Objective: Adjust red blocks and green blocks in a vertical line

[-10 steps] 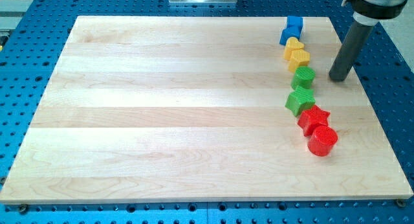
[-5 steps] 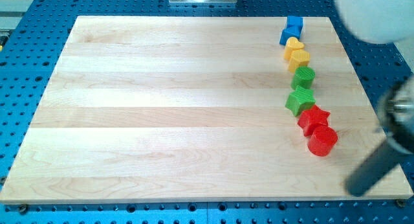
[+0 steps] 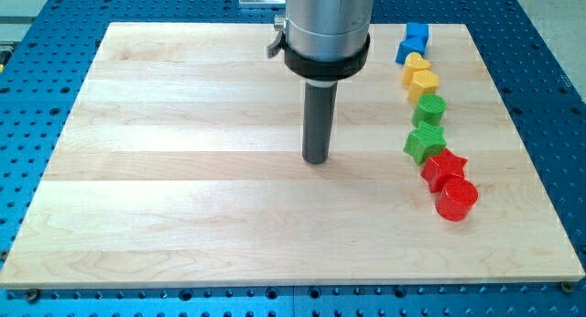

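Near the view's right edge of the wooden board (image 3: 183, 170) the blocks run in a chain from top to bottom. A green cylinder (image 3: 428, 109) sits above a green star (image 3: 425, 143). Below them lie a red star (image 3: 444, 168) and a red cylinder (image 3: 456, 200), each shifted a little to the right, so the line slants. My tip (image 3: 316, 158) rests on the board's middle, well to the left of the green star, touching no block.
Two blue blocks (image 3: 414, 40) and two yellow blocks (image 3: 419, 76) continue the chain upward toward the board's top right corner. The board lies on a blue perforated table (image 3: 549, 70).
My tip went from right of the green cylinder, down to the board's bottom right corner, then across to the board's middle. No block has moved.
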You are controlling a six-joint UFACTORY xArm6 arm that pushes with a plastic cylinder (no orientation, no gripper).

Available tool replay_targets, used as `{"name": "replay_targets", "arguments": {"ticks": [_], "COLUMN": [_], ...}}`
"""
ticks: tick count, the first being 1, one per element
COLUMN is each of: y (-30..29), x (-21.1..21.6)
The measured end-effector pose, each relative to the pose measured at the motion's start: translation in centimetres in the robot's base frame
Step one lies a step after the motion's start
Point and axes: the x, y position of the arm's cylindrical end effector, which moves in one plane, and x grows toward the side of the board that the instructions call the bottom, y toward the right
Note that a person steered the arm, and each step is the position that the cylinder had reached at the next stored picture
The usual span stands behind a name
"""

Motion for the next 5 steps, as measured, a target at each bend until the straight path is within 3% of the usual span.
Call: {"name": "replay_targets", "arguments": {"ticks": [3,5], "y": [0.1,8.0], "x": [-0.9,-0.9]}}
